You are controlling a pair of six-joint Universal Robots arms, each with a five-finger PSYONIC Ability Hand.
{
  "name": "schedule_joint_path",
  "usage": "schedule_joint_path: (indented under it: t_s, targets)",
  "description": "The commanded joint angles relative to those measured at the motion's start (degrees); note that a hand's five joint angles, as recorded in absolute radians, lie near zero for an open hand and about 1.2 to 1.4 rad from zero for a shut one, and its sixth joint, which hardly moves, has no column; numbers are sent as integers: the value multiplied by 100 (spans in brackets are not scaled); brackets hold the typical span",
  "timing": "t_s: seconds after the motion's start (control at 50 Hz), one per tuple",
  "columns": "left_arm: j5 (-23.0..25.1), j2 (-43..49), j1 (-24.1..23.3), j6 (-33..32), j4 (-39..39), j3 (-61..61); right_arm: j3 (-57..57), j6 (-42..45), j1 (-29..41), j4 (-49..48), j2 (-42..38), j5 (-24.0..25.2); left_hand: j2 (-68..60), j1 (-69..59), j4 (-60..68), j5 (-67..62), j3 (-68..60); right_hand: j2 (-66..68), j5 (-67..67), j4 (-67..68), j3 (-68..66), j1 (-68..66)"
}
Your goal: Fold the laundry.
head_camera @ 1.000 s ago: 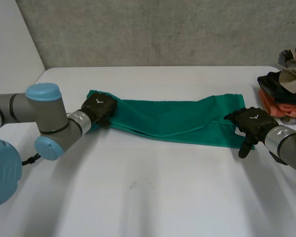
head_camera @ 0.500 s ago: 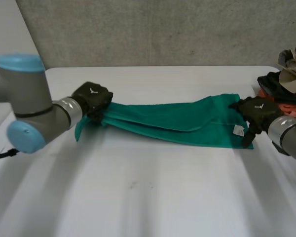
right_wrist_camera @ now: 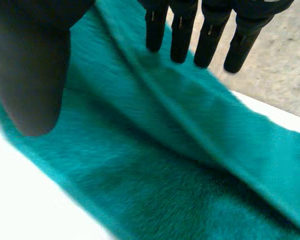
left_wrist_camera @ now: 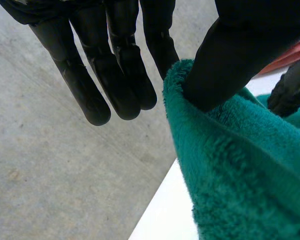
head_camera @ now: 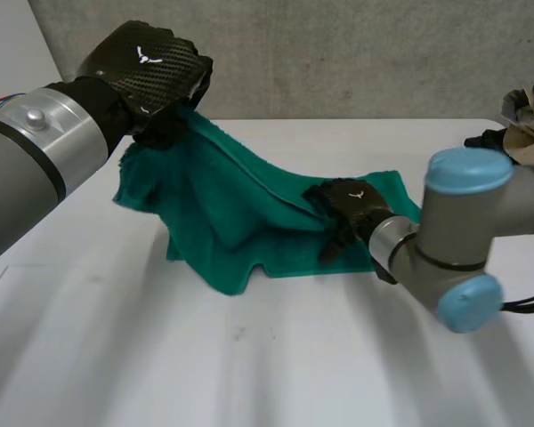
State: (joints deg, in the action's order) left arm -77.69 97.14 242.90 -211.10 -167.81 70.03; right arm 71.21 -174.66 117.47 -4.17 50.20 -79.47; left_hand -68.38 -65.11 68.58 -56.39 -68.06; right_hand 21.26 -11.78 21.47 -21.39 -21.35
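A green towel (head_camera: 222,200) lies partly on the white table (head_camera: 249,374), with its left end lifted high. My left hand (head_camera: 147,71) holds that end up, the cloth's edge pinched between thumb and forefinger. In the left wrist view the towel's edge (left_wrist_camera: 240,170) wraps round the thumb (left_wrist_camera: 230,55), while the fingers (left_wrist_camera: 115,75) stand straight beside it. My right hand (head_camera: 351,203) rests open on the towel's middle, near a raised fold. In the right wrist view its straight fingers (right_wrist_camera: 205,35) reach over the fold of the towel (right_wrist_camera: 165,165), thumb (right_wrist_camera: 32,75) apart from them.
A pile of other clothes (head_camera: 521,116) sits at the table's back right corner. My right arm's elbow (head_camera: 467,240) stands over the table to the right of the towel. A grey wall (head_camera: 338,53) runs behind the table.
My left hand has risen steeply, pulling the towel's left end off the table. My right hand has moved from the towel's right end leftward to its middle.
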Motion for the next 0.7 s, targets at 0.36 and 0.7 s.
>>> schedule_joint_path:
  t_s: [0.36,0.7]
  targets:
    - [-282,-652,100,68,-51,969,-37,1724,-1024,-123,1870,-45,-1162,-1489,1142,-1361,-1194,5874,-5822,5853,-5861,-5865]
    - [-247,-1074,39,526,-173,697,657,-496,-1324,823,1273,336,-1162,-1489,1142,-1361,-1194,-210,261,-230,222,218]
